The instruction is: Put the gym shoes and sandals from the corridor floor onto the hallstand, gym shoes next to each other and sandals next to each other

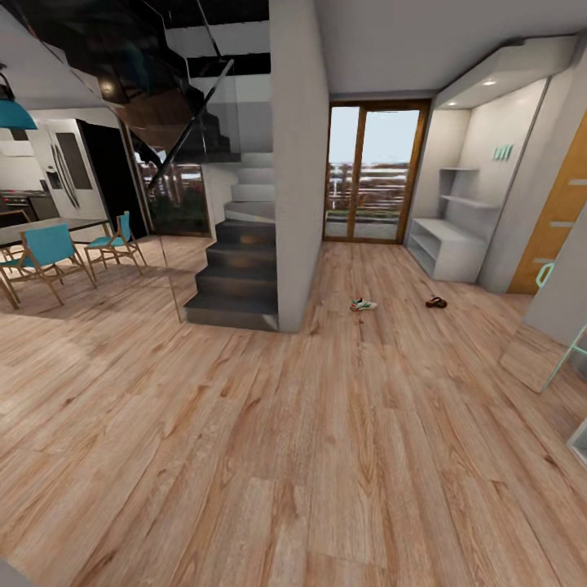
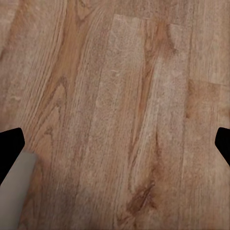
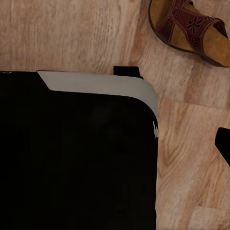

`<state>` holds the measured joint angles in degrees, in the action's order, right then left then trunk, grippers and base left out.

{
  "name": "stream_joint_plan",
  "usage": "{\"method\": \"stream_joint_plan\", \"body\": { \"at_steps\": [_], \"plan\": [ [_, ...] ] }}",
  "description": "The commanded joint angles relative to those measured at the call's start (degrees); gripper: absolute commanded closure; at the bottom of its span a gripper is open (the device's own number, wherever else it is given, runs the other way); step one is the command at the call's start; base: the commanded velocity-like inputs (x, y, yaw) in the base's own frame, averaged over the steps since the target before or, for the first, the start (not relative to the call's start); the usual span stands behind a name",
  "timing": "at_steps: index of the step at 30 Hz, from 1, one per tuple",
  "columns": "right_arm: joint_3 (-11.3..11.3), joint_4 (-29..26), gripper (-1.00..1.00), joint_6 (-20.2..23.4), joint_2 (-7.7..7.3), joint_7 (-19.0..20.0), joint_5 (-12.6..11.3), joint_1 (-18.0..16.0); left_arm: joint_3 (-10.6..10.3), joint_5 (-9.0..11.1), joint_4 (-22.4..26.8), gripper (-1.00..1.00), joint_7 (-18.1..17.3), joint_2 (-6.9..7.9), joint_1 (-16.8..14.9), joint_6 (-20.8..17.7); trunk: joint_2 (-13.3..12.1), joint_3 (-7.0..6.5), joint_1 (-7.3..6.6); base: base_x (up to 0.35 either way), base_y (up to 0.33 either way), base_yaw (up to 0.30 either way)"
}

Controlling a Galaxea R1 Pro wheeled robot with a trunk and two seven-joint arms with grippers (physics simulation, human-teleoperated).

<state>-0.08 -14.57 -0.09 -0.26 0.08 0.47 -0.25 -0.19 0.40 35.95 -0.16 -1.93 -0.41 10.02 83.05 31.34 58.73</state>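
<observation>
Head view: a gym shoe [image 1: 364, 305] and a sandal [image 1: 436, 302] lie apart on the corridor floor [image 1: 326, 456] mid-frame, the hallstand [image 1: 448, 240] behind at right. Left wrist view: left gripper [image 2: 117, 143] tips wide apart, holding nothing. Right wrist view: another sandal [image 3: 189, 28] lies on the floor; right gripper [image 3: 225, 143] opening cannot be told.

I see one white gym shoe [image 1: 364, 305] and one brown sandal [image 1: 436, 302] lying well apart on the wood floor [image 1: 244, 456], near the pale shoe rack [image 1: 447, 244]. Another sandal [image 3: 191, 29] lies flat close by my right wrist camera.
</observation>
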Motion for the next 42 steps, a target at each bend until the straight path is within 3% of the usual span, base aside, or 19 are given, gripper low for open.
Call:
{"method": "stream_joint_plan", "body": {
  "at_steps": [1,42],
  "plan": [
    [-0.01,-0.02,-1.00,-0.01,-0.01,0.01,0.05,-0.02,-0.03,0.04,-0.02,-1.00,-0.02,0.00,-0.03,0.17,0.03,0.05,-0.01,-0.022,-0.022,0.030],
    [-0.02,-0.02,-1.00,0.00,-0.01,0.01,0.01,-0.02,-0.07,0.04,-0.08,-1.00,-0.02,0.00,-0.03,0.17,0.03,0.05,-0.01,-0.224,-0.216,0.274]
  ]
}}
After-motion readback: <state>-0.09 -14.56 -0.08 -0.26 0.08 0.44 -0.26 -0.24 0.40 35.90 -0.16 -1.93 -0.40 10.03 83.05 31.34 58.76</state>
